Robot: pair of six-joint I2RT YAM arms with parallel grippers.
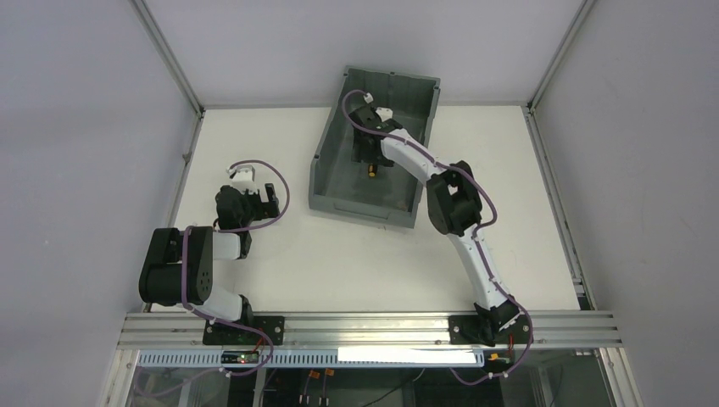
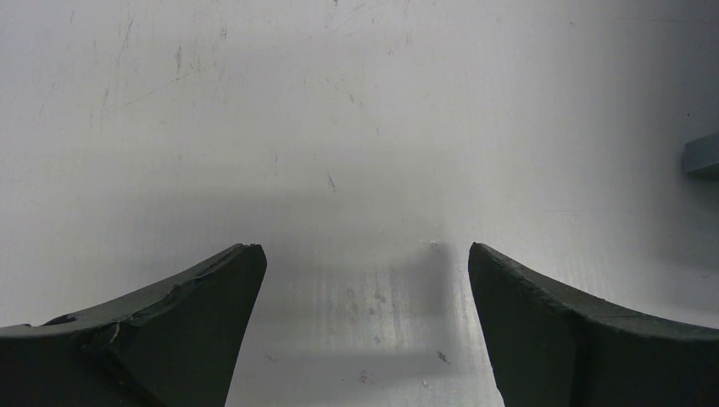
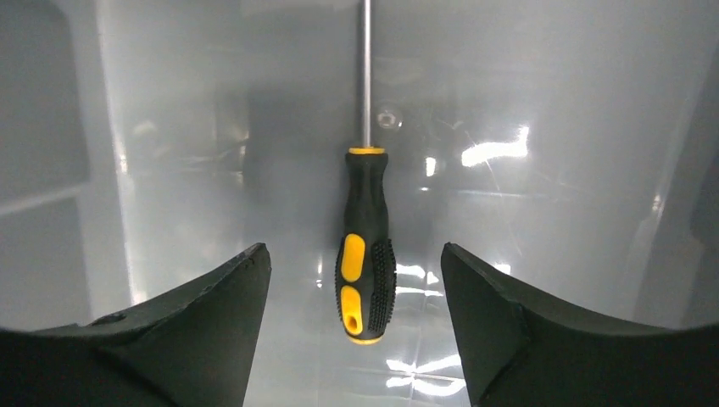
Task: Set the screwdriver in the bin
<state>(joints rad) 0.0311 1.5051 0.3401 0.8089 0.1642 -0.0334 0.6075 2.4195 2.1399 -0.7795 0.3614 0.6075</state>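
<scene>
screwdriver [image 3: 365, 203] laid inside the bin [image 1: 326, 161]
right tool [image 3: 354, 249] is held wide apart in the bin, screwdriver untouched between its fingers; left tool [image 2: 365, 254] apart, nothing held.

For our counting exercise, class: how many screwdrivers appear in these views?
1. The screwdriver lies inside the bin, between the fingers of the open right pincer, touching neither. From above, the arm covers part of the bin, so another could be hidden.
</scene>
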